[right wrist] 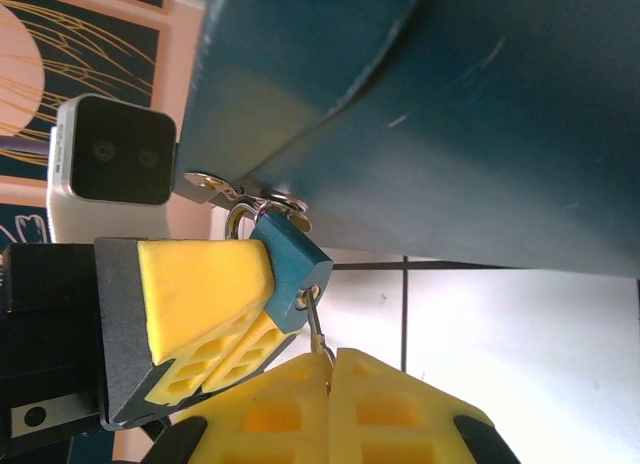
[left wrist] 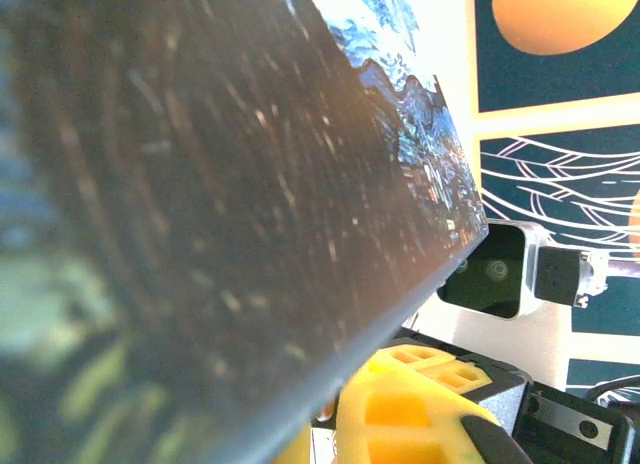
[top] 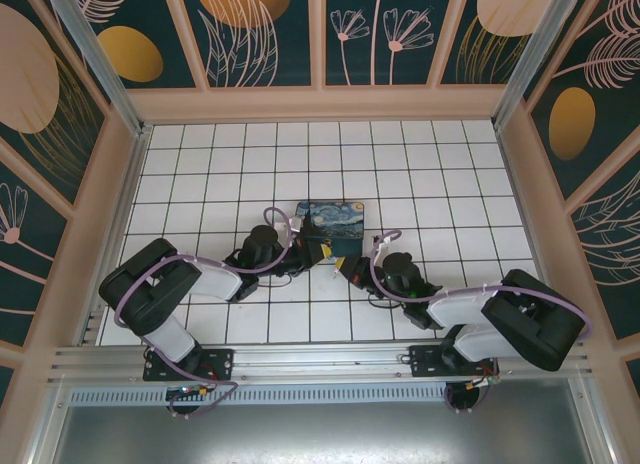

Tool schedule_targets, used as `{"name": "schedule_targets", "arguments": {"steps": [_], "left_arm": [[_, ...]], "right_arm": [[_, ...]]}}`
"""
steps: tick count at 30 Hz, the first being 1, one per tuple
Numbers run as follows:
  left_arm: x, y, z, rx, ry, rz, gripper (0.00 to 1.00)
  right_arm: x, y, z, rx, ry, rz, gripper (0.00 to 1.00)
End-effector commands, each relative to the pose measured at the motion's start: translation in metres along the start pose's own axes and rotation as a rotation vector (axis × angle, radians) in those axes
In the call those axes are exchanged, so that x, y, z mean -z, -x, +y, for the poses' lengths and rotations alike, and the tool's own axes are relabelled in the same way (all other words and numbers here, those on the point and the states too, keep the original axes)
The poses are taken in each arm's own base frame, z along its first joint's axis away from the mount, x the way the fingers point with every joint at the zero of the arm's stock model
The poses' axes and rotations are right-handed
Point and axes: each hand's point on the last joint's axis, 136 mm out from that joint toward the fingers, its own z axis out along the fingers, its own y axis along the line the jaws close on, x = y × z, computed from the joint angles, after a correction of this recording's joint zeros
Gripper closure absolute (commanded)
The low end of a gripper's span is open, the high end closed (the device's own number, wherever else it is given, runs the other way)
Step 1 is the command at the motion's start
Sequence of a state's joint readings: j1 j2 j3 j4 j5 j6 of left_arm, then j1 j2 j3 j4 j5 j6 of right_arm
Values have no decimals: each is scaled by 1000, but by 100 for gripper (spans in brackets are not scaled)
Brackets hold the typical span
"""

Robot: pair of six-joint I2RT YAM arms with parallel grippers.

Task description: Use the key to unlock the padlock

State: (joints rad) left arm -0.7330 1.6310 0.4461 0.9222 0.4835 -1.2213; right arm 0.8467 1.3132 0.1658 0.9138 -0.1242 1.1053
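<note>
Top external: fixed, high behind both arm bases, looking down on the whole bench (top: 250,164); far off.
Left wrist: tight against the painted box (left wrist: 250,184), which is blurred, above the left fingers (left wrist: 410,414); right wrist camera (left wrist: 495,269) beyond them.
Right wrist: close, looking past the right fingers (right wrist: 400,424) to the key (right wrist: 316,329) and padlock (right wrist: 290,269) at their tips; left wrist camera (right wrist: 115,149) beyond.
The 2 wrist views face each other. All 3 share the box.

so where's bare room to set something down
Bare tiles between the box and the back wall, plus both far corners. Crowded in front of the box, where the left end effector and right end effector meet at the padlock.
</note>
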Motion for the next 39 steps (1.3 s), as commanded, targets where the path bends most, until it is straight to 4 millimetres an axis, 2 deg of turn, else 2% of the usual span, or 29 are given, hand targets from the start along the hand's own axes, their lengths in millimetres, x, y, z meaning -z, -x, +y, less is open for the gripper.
{"name": "schedule_targets", "arguments": {"steps": [1, 10, 21, 32, 39], "left_arm": [[6, -11, -35, -22, -125, 47, 100], [7, -5, -31, -19, -112, 6, 100], [7, -3, -17, -63, -36, -17, 100], [6, -2, -4, -115, 39, -17, 100], [6, -3, -2, -141, 53, -10, 100]], "right_arm": [[2, 17, 27, 32, 115, -72, 100], [-4, 18, 45, 9, 189, -53, 100], [-5, 22, 49, -15, 217, -43, 100], [-14, 22, 59, -58, 275, -9, 100], [-19, 25, 58, -101, 301, -4, 100]]}}
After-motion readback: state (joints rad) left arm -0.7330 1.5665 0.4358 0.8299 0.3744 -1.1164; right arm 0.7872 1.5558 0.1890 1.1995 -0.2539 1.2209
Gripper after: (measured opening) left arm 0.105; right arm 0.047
